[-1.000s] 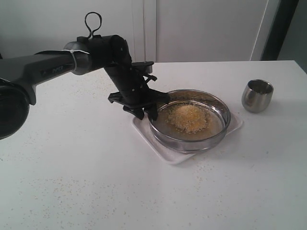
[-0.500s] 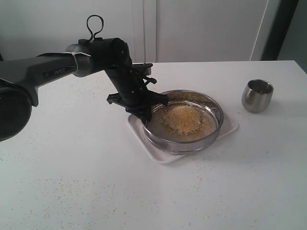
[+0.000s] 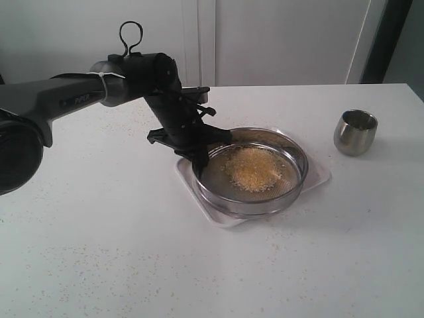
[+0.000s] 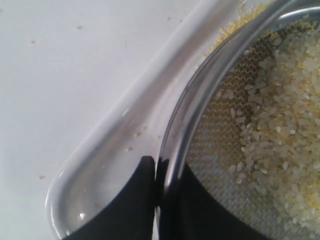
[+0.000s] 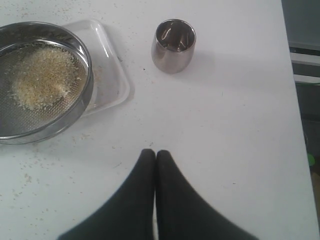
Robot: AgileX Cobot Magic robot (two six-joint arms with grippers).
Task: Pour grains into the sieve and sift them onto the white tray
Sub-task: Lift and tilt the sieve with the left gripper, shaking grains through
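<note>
The left arm's black gripper is clamped on the rim wall of the wide round steel mesh sieve, one finger inside, one outside, presumably to shake it. The golden and pale grains heap mid-mesh, just right of the gripper at frame centre, above the flat rectangular white tray. The right gripper has its fingers together, empty.

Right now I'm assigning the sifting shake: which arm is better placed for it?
Left. The left pincer grips the round steel mesh sieve's rim over the white rectangular tray; the right pincer is shut, empty, away from it.
</note>
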